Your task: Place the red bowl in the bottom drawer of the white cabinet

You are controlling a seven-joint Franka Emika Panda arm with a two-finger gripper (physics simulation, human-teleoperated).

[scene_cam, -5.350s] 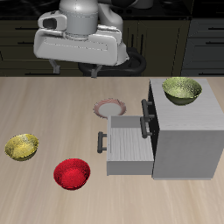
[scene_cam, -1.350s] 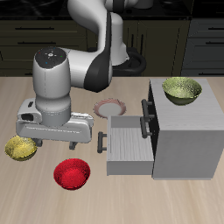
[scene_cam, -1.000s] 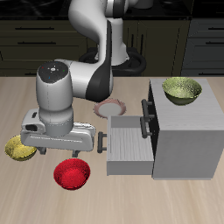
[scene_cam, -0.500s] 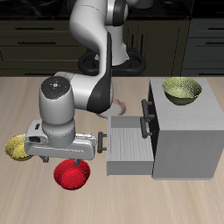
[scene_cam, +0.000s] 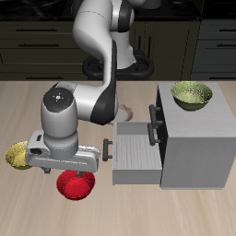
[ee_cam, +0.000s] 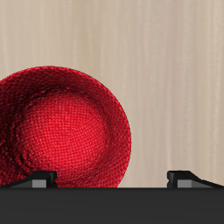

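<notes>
The red bowl [scene_cam: 76,184] sits upright on the table [scene_cam: 184,207], near the table's front edge and a short way from the handle end of the bottom drawer [scene_cam: 136,152], which stands pulled out of the white cabinet [scene_cam: 197,138] with its tray bare and open upward, evidently so that the bowl can be lowered straight in. Relative to the red bowl, the gripper [scene_cam: 63,169] hangs directly above its rear rim, the arm's wrist body covering part of that rim in the exterior view. The wrist view shows the red bowl [ee_cam: 59,129] filling much of the picture, with the two fingertips [ee_cam: 38,178] set wide apart; the jaws are spread and hold nothing. One fingertip lies over the bowl's inside and the other over bare table beyond the rim, which suggests the placement is meant to straddle the bowl's wall for a rim pinch; whether the fingers have reached rim height cannot be told. A yellow-green bowl [scene_cam: 18,156] rests on the table behind the red bowl and beside the gripper housing, close enough that contact is a risk in my judgement. A second yellow-green bowl [scene_cam: 190,94] sits on the cabinet's flat top, and a white plate [scene_cam: 124,113] lies farther back, largely hidden by the arm. The task stands at the grasp step; lifting and carrying are not yet done.
</notes>
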